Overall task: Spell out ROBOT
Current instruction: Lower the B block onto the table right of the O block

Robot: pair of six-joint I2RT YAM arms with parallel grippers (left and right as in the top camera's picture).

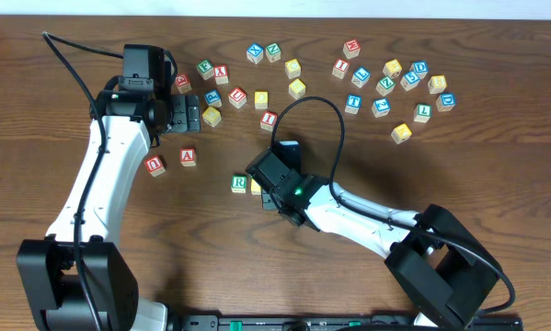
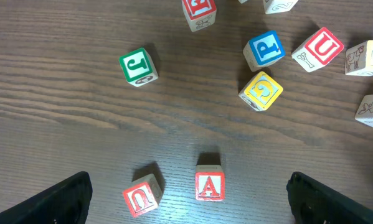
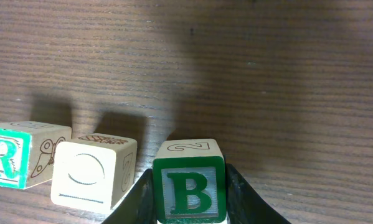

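Rt gripper [image 3: 189, 200] fingers clamped on B cube [image 3: 189, 186], one each side. Cube is upright: pale wood, green border and green letter on the face. It's approx mid-table [image 1: 367, 165], a bit toward the robot-side edge, just beside O cube [image 3: 89, 171] w/ a small gap. R cube [image 3: 5, 163] is next in the same row. Can't tell if B touches the wood. Lt gripper [image 1: 188, 116] fingers wide apart, holding nothing, over red A cube [image 2: 209, 185] & U cube [image 2: 140, 198].
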